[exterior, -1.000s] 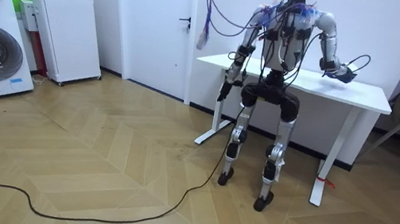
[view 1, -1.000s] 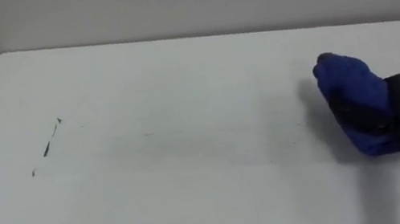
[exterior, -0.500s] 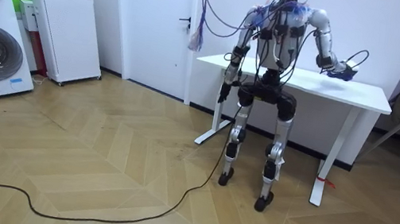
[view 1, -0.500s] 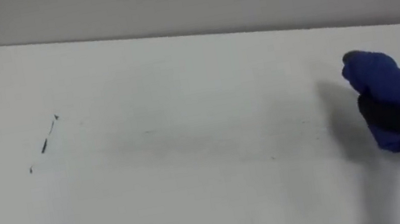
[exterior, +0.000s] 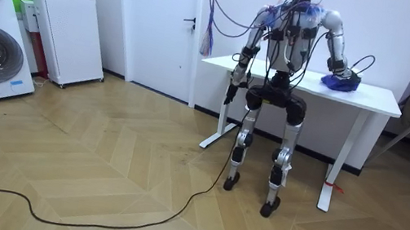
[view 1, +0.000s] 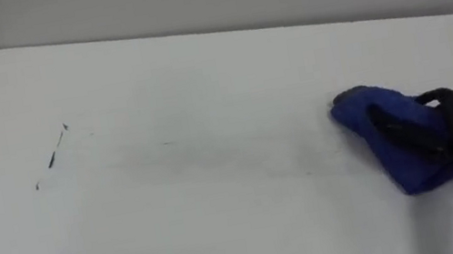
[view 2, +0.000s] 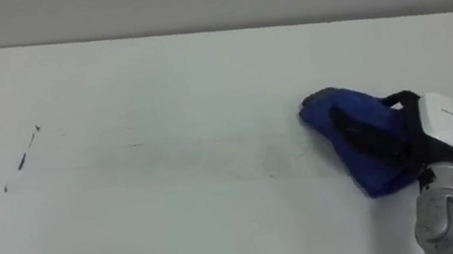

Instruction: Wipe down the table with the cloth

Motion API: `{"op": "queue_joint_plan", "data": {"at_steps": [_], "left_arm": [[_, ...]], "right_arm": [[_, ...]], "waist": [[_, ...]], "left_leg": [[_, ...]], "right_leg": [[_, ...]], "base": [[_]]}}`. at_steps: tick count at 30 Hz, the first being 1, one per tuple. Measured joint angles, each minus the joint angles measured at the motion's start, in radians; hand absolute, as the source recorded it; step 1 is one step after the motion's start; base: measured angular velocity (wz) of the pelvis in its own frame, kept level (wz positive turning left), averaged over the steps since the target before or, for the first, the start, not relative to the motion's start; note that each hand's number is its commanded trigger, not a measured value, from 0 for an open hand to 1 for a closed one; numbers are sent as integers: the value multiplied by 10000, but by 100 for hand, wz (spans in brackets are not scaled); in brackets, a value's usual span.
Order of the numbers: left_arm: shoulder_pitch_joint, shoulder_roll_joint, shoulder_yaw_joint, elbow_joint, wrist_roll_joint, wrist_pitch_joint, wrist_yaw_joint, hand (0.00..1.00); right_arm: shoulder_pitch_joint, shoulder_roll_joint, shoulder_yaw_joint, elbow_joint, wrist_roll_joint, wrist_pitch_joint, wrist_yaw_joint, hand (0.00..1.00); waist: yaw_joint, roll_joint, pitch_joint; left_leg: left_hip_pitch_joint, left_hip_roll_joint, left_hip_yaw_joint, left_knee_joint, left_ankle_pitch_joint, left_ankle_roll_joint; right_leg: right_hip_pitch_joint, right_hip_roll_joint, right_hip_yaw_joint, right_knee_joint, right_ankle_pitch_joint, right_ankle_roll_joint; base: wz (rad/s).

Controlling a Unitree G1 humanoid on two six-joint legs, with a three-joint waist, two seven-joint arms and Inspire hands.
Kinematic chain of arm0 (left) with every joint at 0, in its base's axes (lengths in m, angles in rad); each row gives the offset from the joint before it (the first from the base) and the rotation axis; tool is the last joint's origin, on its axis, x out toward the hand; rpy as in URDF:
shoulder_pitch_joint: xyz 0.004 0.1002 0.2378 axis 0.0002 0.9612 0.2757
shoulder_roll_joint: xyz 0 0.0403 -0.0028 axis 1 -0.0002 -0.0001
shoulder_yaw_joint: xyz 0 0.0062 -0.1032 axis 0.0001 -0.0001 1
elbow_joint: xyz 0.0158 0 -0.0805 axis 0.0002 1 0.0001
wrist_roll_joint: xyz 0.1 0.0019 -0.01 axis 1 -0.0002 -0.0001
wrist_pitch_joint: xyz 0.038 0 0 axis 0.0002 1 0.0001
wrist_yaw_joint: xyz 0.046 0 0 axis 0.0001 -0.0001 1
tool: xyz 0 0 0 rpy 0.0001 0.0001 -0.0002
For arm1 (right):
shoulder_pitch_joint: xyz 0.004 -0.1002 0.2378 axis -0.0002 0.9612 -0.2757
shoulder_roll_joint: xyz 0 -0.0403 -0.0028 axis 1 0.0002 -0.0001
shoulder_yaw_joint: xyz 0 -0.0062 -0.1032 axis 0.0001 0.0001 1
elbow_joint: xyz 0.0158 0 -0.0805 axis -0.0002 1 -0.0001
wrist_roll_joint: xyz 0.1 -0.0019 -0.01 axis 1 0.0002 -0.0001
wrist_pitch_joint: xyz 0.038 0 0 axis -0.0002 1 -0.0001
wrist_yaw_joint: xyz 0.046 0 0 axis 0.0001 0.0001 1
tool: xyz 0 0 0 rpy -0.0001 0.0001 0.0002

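scene: white table seen from above; the robot stands at its long side, facing it, in the room view.
task thing: blue cloth, bunched up, lying on the table top at the robot's right, near the right edge.
right hand: right hand is on top of the cloth, dark fingers opening and letting go of it; the cloth touches the table under the hand.
left hand: left hand hangs beside the hip in the room view, well apart from the table; too small there, cannot tell its fingers.
dirt: short dark streak on the far left of the table; faint grey smear runs across the middle, between the streak and the cloth.
step: looks like the cloth being set down and let go at the right part.
progress: judged partly done at best, streak and smear both visible.
risk 1: the cloth is a lump, so little of it lies flat; a stroke may skip over the smear.
risk 2: the streak is well apart from the hand, on the other side; a long reach across could lighten the pressure or lift the cloth off the top.
risk 3: a loose fold could slip out of the fingers when dragged.
risk 4: a stroke to the right could carry the cloth over the near right edge.
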Motion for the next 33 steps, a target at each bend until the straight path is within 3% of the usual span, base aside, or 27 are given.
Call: {"op": "queue_joint_plan", "data": {"at_steps": [10,15,22,26,29,33], "left_arm": [[106,6,-81,-68,-31,0,12,0],[285,16,-4,-40,-51,-7,30,0],[777,13,425,-71,64,-14,30,0],[1104,27,1021,-141,63,-12,30,0],[1155,34,1124,-141,46,-11,29,0],[1138,32,1188,-142,59,-15,29,0]], "right_arm": [[-7,-2,-3,46,-22,1,1,0],[-12,-52,-336,47,52,-72,1,0],[-46,-255,-2114,257,859,-348,-520,0],[-26,-653,-3157,814,1220,-349,-820,0],[-10,-671,-3650,1133,1459,-360,-1050,0],[10,-760,-4127,1900,1990,-358,-1266,0]], "waist": [[12,-75,12],[-73,-140,46],[-337,-246,14],[-757,-268,-36],[-1113,-266,-59],[-1183,-270,-70]], "left_leg": [[125,-5,-20,-59,1,0],[120,-8,-5,-52,0,0],[62,0,-18,6,-1,0],[-33,-2,-5,124,-1,1],[16,12,63,167,-2,1],[133,51,172,20,-3,-2]], "right_leg": [[117,-3,-52,0,0,1],[161,-33,-352,0,0,1],[110,-48,-590,7,-1,2],[151,-47,-537,17,0,1],[152,-35,-411,4,-1,2],[139,-8,-215,6,0,1]], "base": [[1],[2],[5],[1],[3],[-16]]}}
